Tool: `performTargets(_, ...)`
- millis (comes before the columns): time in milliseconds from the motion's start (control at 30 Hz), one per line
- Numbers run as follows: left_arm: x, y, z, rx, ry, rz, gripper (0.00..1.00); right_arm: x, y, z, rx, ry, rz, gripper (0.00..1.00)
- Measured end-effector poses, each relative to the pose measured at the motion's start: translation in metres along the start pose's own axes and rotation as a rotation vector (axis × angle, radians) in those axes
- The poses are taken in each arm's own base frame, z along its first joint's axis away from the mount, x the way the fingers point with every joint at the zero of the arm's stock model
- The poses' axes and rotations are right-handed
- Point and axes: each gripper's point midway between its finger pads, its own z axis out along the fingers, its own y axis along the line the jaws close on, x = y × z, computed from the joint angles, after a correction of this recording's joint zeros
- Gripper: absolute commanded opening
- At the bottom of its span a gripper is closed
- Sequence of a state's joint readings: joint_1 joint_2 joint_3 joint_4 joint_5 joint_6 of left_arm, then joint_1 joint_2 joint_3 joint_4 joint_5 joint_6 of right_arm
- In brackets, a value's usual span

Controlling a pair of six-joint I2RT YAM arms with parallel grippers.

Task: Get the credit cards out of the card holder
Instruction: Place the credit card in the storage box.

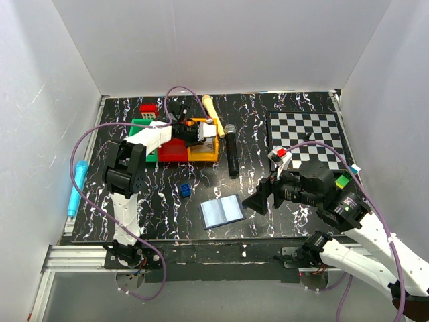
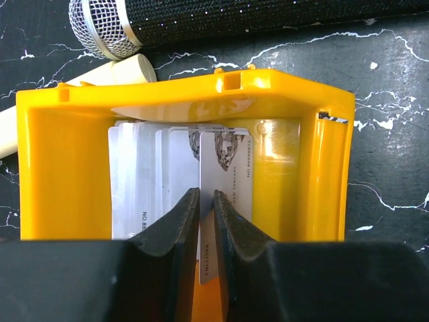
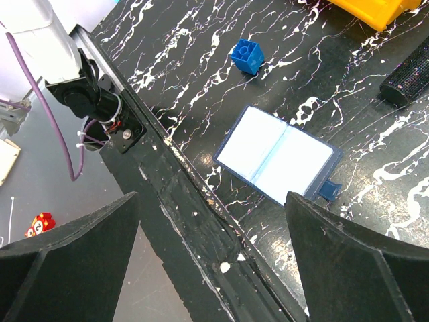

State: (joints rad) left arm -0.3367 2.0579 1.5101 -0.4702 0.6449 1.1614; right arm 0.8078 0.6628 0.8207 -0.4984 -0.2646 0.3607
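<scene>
Several credit cards (image 2: 151,178) fill the yellow bin (image 2: 60,168). Our left jaws (image 2: 206,201) are barely parted and we cannot tell their hold; our right jaws (image 3: 211,201) gape empty. We should open fully before lifting.

1. Enclosure: three plain white panels. The left wall (image 1: 47,74), back wall (image 1: 221,40) and right wall (image 1: 395,74) meet at two seams in the upper part of the top view.
2. Work surface: a black table top (image 1: 167,215) with white marble-like veining fills the middle of the frame. The same surface shows in the left wrist view (image 2: 389,134) and the right wrist view (image 3: 181,40).
3. Front edge: a matt black strip (image 1: 221,251) runs along the bottom. In the right wrist view it crosses diagonally, scuffed and flecked white (image 3: 201,221).
4. Frame: a silver aluminium rail (image 1: 74,258) sits at lower left.
5. Floor: the grey floor (image 1: 221,295) shows along the bottom edge, and at left in the right wrist view (image 3: 53,181).
6. Light: even and diffuse, with soft shadows.
</scene>
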Motion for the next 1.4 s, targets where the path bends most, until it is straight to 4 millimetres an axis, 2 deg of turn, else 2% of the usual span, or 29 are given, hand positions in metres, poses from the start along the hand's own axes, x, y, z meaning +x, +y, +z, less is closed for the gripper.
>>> performTargets(267,0.001,-0.001,0.003,-0.006,0.008,-0.005,0.17,0.0,0.0,0.0,0.0,0.0,0.0,0.97)
performTargets(433,0.0,0.005,0.003,-0.032,0.007,-0.01,0.25,0.0,0.0,0.0,0.0,0.0,0.001,0.98)
performTargets(500,-0.001,0.008,0.002,-0.046,0.007,-0.008,0.33,0.0,0.0,0.0,-0.001,0.0,0.002,0.98)
performTargets(567,-0.003,0.011,0.001,-0.058,0.006,-0.007,0.49,0.0,0.0,0.0,-0.001,0.001,0.002,0.98)
performTargets(633,-0.006,0.015,-0.001,-0.075,0.003,0.0,0.52,0.0,0.001,0.0,-0.003,0.001,0.002,0.98)
performTargets(667,-0.007,0.017,-0.003,-0.082,0.004,0.0,0.98,0.0,0.001,0.0,-0.004,0.001,0.003,0.98)
performTargets(800,-0.015,0.021,-0.01,-0.124,0.007,0.007,0.98,0.0,0.001,0.0,-0.004,0.0,0.008,0.98)
performTargets(933,-0.039,0.029,-0.03,-0.214,0.003,0.015,0.98,0.002,-0.003,0.003,0.018,0.011,0.03,0.98)
performTargets(1033,-0.077,0.03,-0.06,-0.337,-0.011,0.021,0.98,0.01,-0.017,0.012,0.086,0.066,0.066,0.98)
performTargets(1100,-0.112,0.024,-0.083,-0.431,-0.038,0.002,0.98,0.02,-0.031,0.02,0.157,0.129,0.103,0.98)
performTargets(1167,-0.144,0.017,-0.111,-0.555,-0.075,-0.132,0.98,0.031,-0.043,0.027,0.215,0.186,0.129,0.98)
performTargets(1200,-0.157,0.01,-0.113,-0.562,-0.1,-0.165,0.98,0.038,-0.05,0.03,0.245,0.219,0.142,0.96)
performTargets(1233,-0.167,0.006,-0.122,-0.588,-0.131,-0.269,0.98,0.044,-0.056,0.032,0.273,0.243,0.154,0.94)
performTargets(1300,-0.169,-0.004,-0.137,-0.585,-0.206,-0.5,0.98,0.051,-0.064,0.035,0.314,0.271,0.171,0.87)
performTargets(1333,-0.16,-0.007,-0.145,-0.577,-0.243,-0.62,0.98,0.055,-0.067,0.036,0.328,0.282,0.176,0.84)
performTargets(1400,-0.128,-0.023,-0.16,-0.581,-0.29,-0.872,0.98,0.062,-0.073,0.039,0.353,0.305,0.187,0.81)
